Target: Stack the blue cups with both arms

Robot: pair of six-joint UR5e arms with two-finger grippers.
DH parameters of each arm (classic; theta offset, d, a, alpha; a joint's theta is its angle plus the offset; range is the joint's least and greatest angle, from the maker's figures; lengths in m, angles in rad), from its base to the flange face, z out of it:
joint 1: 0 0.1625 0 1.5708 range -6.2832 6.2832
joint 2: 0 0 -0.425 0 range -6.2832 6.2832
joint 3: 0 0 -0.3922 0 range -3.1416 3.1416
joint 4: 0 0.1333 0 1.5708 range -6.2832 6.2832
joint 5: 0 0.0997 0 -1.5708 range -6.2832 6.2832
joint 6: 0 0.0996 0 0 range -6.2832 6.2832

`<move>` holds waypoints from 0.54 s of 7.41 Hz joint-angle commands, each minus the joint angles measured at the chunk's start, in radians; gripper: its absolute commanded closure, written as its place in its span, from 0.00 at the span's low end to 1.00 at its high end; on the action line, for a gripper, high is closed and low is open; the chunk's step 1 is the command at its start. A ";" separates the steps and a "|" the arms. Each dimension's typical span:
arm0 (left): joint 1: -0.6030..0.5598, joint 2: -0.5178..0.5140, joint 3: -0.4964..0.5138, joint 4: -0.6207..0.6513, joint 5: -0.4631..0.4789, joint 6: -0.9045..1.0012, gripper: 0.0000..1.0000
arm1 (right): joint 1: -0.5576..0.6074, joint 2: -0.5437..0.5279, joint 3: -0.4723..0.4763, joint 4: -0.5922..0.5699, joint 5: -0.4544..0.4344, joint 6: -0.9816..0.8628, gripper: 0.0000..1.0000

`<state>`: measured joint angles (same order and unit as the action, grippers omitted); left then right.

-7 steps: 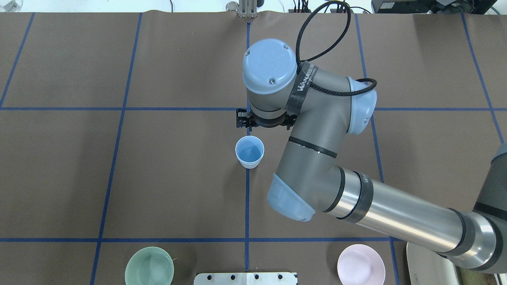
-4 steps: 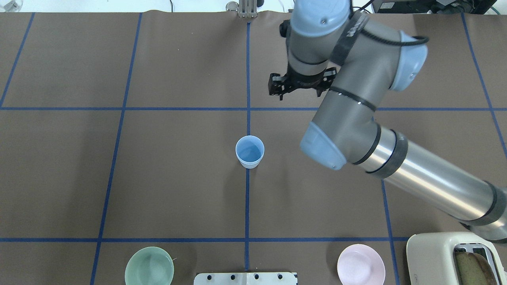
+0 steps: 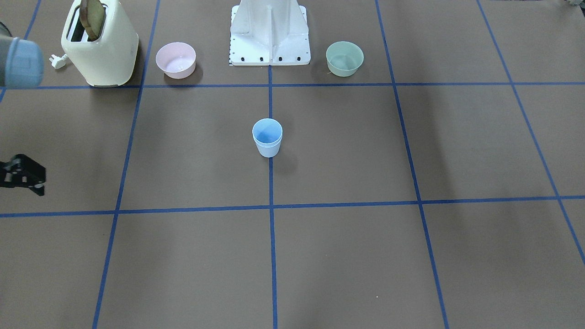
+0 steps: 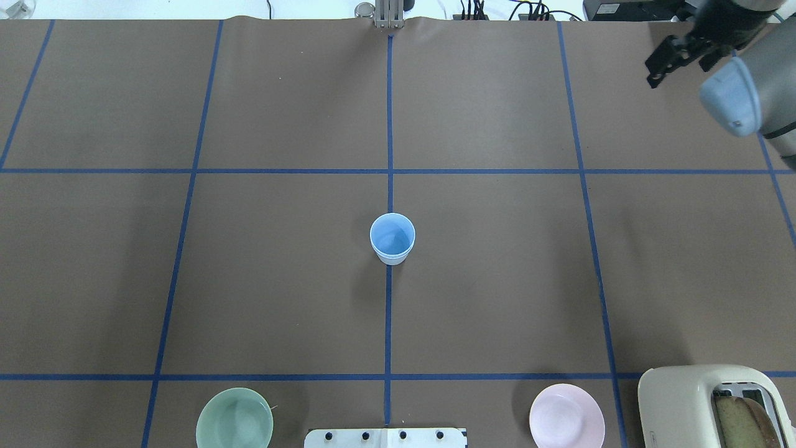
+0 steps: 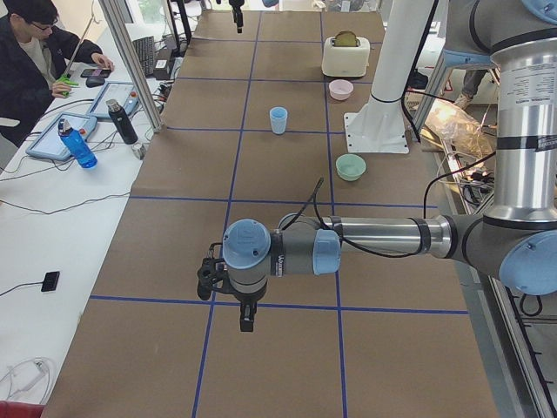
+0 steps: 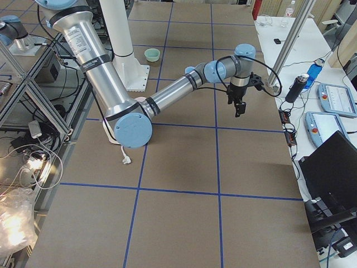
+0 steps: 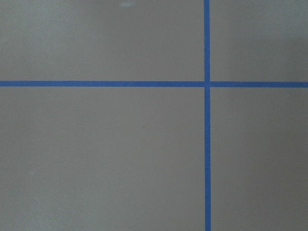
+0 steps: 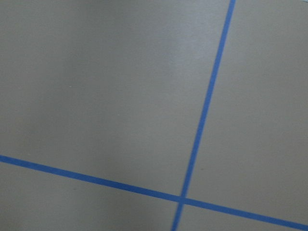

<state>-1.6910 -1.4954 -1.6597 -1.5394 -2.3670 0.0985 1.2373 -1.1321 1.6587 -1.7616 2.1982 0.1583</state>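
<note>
The two blue cups (image 4: 392, 238) stand upright, one nested in the other, on the centre grid line; the double rim shows in the front-facing view (image 3: 267, 137). My right gripper (image 4: 668, 59) hangs high over the far right corner, well away from the cups, with nothing in it; only black parts of it show at the front-facing view's left edge (image 3: 23, 178), but it is open. My left gripper (image 5: 247, 322) shows only in the exterior left view, low over the table's left end, so I cannot tell its state. Both wrist views show bare mat and blue tape.
A green bowl (image 4: 234, 418) and a pink bowl (image 4: 566, 415) sit at the near edge either side of the white base pedestal (image 3: 269, 32). A cream toaster (image 4: 709, 404) with bread stands at the near right. An operator (image 5: 35, 52) sits at the side table.
My right arm has swung up and away from beside the cups to the far right corner. The cups have not moved.
</note>
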 commanded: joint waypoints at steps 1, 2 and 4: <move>0.001 0.001 0.001 -0.001 -0.001 -0.002 0.02 | 0.074 -0.186 0.009 0.005 0.009 -0.135 0.00; 0.001 0.003 0.000 -0.002 -0.002 0.000 0.02 | 0.085 -0.257 0.006 0.005 0.006 -0.131 0.00; 0.001 0.006 0.005 -0.045 -0.002 0.000 0.02 | 0.145 -0.334 0.003 0.016 0.011 -0.120 0.00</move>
<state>-1.6904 -1.4914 -1.6584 -1.5533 -2.3684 0.0980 1.3439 -1.4097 1.6622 -1.7495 2.2059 0.0365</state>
